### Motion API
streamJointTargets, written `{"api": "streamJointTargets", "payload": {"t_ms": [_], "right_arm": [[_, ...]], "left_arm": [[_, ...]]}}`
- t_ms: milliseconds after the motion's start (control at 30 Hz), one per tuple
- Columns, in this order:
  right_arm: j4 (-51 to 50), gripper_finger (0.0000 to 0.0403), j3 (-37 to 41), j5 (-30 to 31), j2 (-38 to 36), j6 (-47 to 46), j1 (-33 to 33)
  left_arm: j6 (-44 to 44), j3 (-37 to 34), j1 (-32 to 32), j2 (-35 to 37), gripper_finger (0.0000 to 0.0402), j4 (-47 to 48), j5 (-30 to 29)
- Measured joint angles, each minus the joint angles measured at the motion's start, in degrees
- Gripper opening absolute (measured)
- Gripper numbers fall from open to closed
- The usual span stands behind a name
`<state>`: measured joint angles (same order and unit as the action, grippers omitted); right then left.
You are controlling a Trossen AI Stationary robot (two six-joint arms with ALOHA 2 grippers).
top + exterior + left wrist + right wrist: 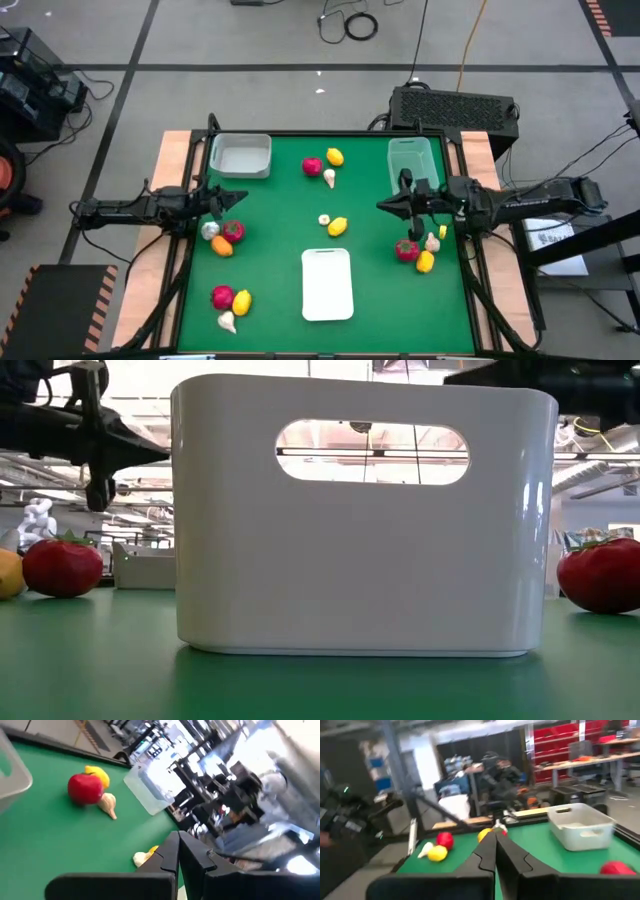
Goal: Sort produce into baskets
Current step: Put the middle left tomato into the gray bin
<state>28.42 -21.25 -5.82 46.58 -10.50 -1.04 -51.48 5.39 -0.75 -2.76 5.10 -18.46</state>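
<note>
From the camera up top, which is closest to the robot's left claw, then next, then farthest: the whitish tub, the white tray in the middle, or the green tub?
Measured from the left gripper, which is shut, in the high view:
1. The whitish tub, at the mat's far left corner, just beyond the gripper.
2. The white tray, at the mat's near middle.
3. The green tub, at the far right, by the shut right gripper.

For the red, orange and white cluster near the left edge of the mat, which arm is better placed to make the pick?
Left. The left gripper, fingers shut and empty, hangs just above that cluster and close to the whitish basket. The right gripper, also shut, sits across the mat by the green basket.
</note>
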Motion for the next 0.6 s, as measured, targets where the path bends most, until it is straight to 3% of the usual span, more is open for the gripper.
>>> {"api": "streamJointTargets", "payload": {"t_ms": [167, 333, 433, 600], "right_arm": [[0.02, 0.0000, -7.30, -3.39, 8.95, 1.40, 0.02], [-0.02, 0.0000, -13.61, -6.82, 16.55, 1.40, 0.03], [0.00, 0.0000, -16.81, -9.76, 20.25, 1.40, 0.60], [-0.08, 0.0000, -20.78, -11.08, 24.53, 3.77, 2.64]], "left_arm": [[-2.98, 0.00, 0.00, 0.00, 0.0013, -2.73, -0.28], [0.39, -0.03, 0.00, -0.02, 0.0013, -5.94, 1.27], [5.48, 0.68, 0.00, -0.17, 0.0013, -11.06, 4.61], [13.46, 6.89, -0.01, -1.19, 0.0015, -9.24, 5.75]]}}
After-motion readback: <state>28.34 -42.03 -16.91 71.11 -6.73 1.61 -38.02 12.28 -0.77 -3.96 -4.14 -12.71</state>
